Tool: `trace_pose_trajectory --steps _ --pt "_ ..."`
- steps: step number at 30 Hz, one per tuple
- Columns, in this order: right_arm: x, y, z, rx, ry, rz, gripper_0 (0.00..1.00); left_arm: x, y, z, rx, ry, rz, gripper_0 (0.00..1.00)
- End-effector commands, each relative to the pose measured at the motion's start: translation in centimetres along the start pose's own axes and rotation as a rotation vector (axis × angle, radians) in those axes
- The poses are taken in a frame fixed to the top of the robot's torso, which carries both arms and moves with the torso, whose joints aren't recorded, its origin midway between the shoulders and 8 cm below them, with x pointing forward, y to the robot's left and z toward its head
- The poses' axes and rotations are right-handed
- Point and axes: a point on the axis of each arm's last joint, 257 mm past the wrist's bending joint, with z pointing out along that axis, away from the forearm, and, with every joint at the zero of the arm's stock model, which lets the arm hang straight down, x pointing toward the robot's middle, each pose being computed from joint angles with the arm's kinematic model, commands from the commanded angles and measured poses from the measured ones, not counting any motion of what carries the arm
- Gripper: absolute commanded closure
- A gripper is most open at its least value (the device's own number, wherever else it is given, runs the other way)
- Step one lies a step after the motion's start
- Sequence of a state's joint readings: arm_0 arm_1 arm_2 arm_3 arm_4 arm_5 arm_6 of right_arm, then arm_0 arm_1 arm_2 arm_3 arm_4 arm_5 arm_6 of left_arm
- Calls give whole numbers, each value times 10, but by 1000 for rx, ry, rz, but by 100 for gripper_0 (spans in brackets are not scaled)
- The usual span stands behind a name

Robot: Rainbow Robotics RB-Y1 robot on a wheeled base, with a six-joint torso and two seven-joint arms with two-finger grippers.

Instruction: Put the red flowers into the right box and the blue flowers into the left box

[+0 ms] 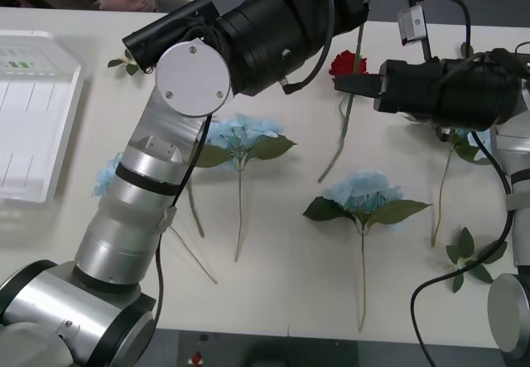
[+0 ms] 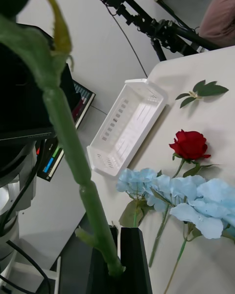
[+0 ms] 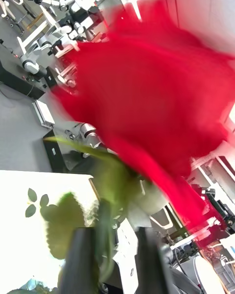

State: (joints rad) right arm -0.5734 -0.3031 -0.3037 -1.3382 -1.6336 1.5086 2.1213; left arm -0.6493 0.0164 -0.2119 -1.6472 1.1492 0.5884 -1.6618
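A red rose (image 1: pixel 346 63) hangs above the table (image 1: pixel 281 292), its stem clenched in the right gripper (image 2: pixel 117 267); the left gripper (image 3: pixel 115 255) is opening to let go of the same rose; blue hydrangeas (image 1: pixel 364 195) lie on the table; the left box (image 1: pixel 33 127) sits at the table's left edge.

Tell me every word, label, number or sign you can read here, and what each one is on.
None can be read.
The left box carries small green marks near its far edge, too small to read.
A screen below the table edge, seen from the right wrist, shows coloured bars, too blurred to read.
The flowers, table and arms bear no writing.
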Motion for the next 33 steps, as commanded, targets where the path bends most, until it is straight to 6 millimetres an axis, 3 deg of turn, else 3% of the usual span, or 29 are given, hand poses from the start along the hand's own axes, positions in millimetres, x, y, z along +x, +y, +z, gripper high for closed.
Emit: trace_pose_trajectory --steps 1,8,14,21,22,24,28,33 --pt "-15 12 2 -10 -2 -25 100 -11 -25 6 43 -8 38 0" --pt "-16 11 1 -8 -1 -28 100 -11 -25 6 43 -8 38 0" --pt "-18 -3 -27 63 26 -33 100 -11 -25 6 43 -8 38 0" --pt "-15 -28 -95 215 72 52 100 -11 -25 6 43 -8 38 0" --pt "-16 -32 -108 247 77 68 100 -4 -5 2 9 -3 19 0" --pt "-15 -39 -128 299 86 100 100 -4 0 -1 -1 -3 24 0" --pt "-10 -62 -180 468 128 136 100 -13 8 -18 3 10 37 0" --pt "-9 -86 -252 711 167 195 100 -3 10 -52 38 112 -13 0"
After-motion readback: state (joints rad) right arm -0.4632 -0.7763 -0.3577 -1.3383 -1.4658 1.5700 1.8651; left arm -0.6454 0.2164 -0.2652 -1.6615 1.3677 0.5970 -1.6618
